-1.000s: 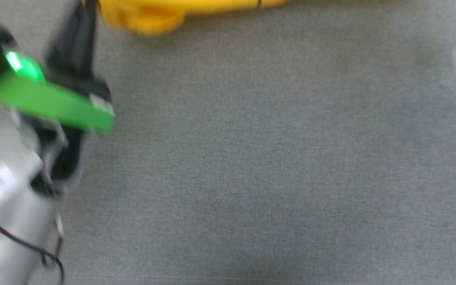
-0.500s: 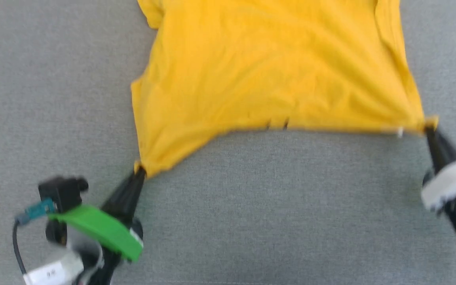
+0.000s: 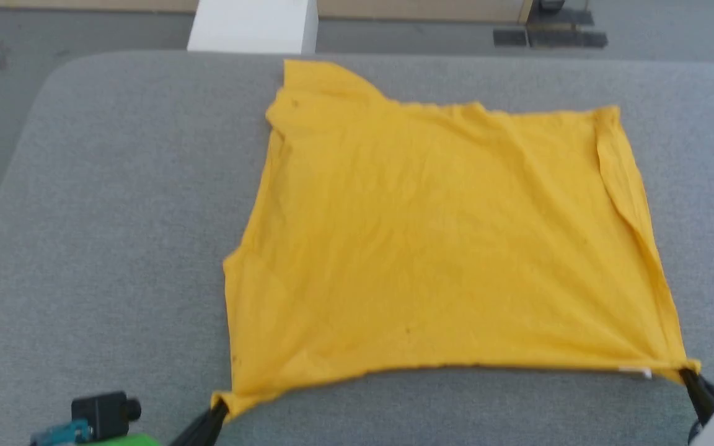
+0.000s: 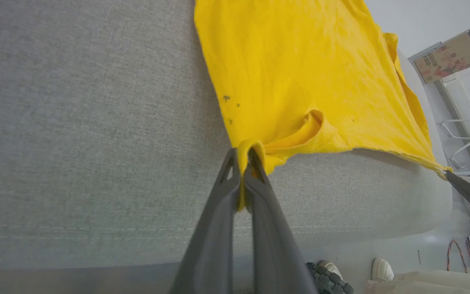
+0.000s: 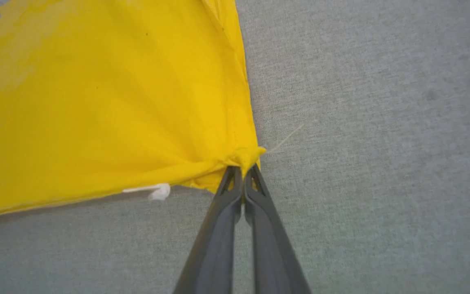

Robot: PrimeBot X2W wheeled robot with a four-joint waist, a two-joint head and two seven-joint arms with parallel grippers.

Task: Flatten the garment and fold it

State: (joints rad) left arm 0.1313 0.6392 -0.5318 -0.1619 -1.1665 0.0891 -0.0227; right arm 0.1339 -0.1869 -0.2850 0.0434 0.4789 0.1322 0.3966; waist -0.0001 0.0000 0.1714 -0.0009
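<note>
Garment [image 3: 444, 248] lies spread on the grey table [image 3: 115, 217], plain yellow side up, no print showing. Its far left corner reaches the table's far edge. Left gripper [image 4: 243, 163] is clamped tight on the near left corner, cloth bunched between the fingers. Right gripper [image 5: 243, 169] is pinched on the near right corner.

Key relation: the whole garment lies away from both grippers, toward the far edge. The near hem runs left to right between them, and the left corner sits slightly closer to the near edge. Each arm has its own corner, so neither is nearer. The hem looks taut on the right and puckered by the left grip. Likely next move is pulling the corners apart or carrying them toward the far edge.

White tag [image 5: 157, 191] sits on the hem just beside the right gripper, no text readable. Cardboard box [image 4: 447, 61] beyond the table has printing, too small to read.
</note>
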